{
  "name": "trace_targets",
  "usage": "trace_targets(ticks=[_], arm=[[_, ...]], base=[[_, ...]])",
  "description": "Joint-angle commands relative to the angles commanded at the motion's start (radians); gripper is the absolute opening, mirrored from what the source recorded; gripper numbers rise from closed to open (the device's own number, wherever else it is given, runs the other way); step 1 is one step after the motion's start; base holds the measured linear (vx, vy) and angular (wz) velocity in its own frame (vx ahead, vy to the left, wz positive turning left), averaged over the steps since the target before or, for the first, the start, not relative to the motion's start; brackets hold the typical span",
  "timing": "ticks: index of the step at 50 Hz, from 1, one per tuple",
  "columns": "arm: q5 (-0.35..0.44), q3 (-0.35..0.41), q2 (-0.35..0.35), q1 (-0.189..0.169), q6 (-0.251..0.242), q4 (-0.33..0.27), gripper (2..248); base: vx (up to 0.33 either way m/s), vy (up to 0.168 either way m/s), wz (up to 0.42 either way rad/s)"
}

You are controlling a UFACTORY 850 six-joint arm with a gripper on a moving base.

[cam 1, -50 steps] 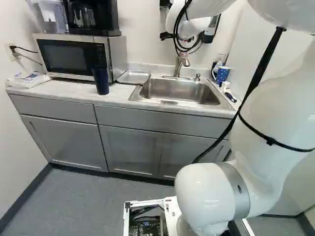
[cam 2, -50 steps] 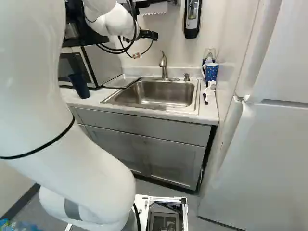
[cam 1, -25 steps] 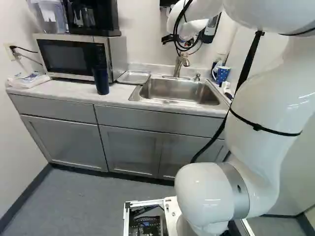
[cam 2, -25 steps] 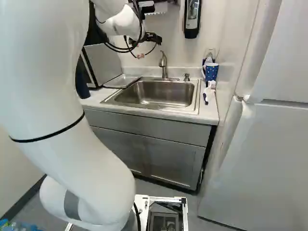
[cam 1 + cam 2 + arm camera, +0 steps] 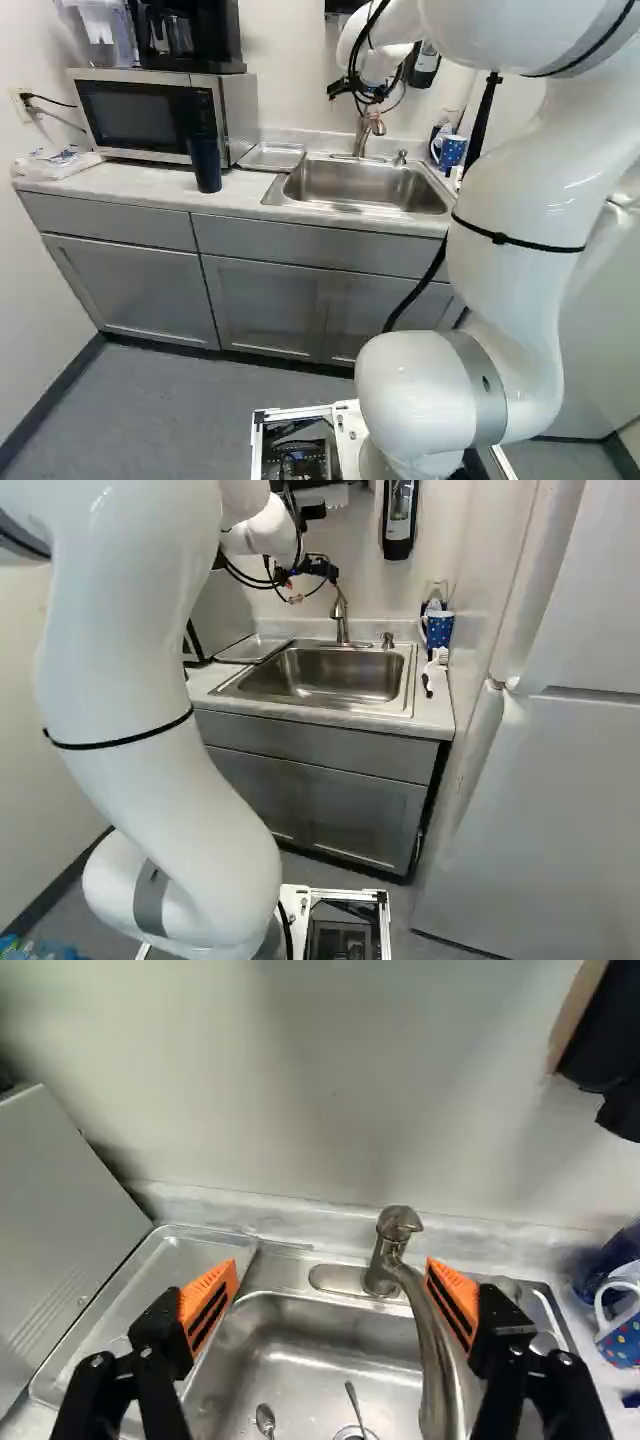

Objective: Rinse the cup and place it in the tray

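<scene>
White arm (image 5: 515,220) arches up and forward; black two-finger gripper (image 5: 308,572) hangs high near the curved metal faucet (image 5: 435,1345). Jaws spread wide, gripping nothing; faucet contact: cannot tell. Left base view alone shows the tall dark-blue cup (image 5: 205,165), upright on the pale desk (image 5: 120,183) before the microwave (image 5: 235,115). Wrist view alone: two metal utensils (image 5: 265,1420) in the steel sink (image 5: 365,185).

My white arm (image 5: 515,210) climbs from its lowest joint (image 5: 415,390), a black band (image 5: 120,742) round its thick middle, and bends over near the top of both base views. My wrist (image 5: 268,530) reaches out ahead, black cables (image 5: 262,583) looping beside it. Beyond it is my gripper (image 5: 318,568). In the wrist view, my gripper's (image 5: 331,1280) two fingers stand wide apart, their orange pads (image 5: 208,1302) facing each other.
</scene>
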Motion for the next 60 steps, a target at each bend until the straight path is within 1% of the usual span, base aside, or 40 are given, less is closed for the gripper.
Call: trace_targets(ticks=[12, 60], arm=[[-0.06, -0.052, -0.047, 0.001, 0.0, 0.0, 247], [-0.06, -0.211, -0.183, -0.008, 0.0, 0.0, 247]], base=[[0.0, 0.0, 0.0], [0.0, 0.0, 0.0]])
